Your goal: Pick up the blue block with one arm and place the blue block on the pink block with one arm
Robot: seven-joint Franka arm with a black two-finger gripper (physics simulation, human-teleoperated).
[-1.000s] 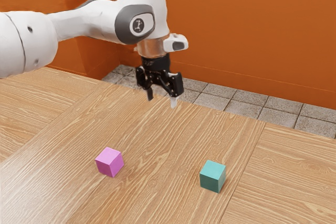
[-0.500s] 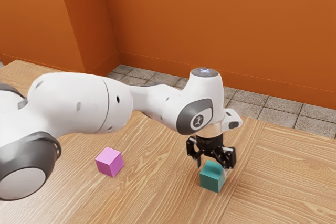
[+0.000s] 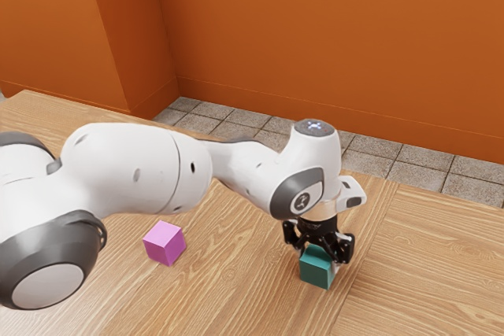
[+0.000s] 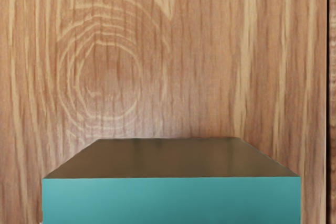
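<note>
From the side camera I see a desk (image 3: 236,289) of pale wood planks with long streaky grain and a plain matte finish. The blue block (image 3: 318,271), a small sharp-edged cube that is really more teal in tone, sits flat on it toward the exterior view's right. The pink block (image 3: 164,242), a cube of much the same build with smooth flat faces, rests well apart from it toward the exterior view's left. Behind the desk are a strip of grey stone floor tiles (image 3: 409,159) and a smooth orange wall (image 3: 315,37). My arm (image 3: 134,179), glossy white with grey joint caps, reaches in from the exterior view's left. The black hand (image 3: 318,252) points straight down at the blue block's top, its fingers (image 3: 293,240) spread wide with one on either side of the cube's upper part; it straddles the block and has not closed on it.

From the wrist camera, the blue block (image 4: 170,200) lies right under the hand: a flat teal top face and a shadowed side face with crisp straight edges. Beyond it the desk (image 4: 157,51) shows fine grain lines and a ringed knot.
</note>
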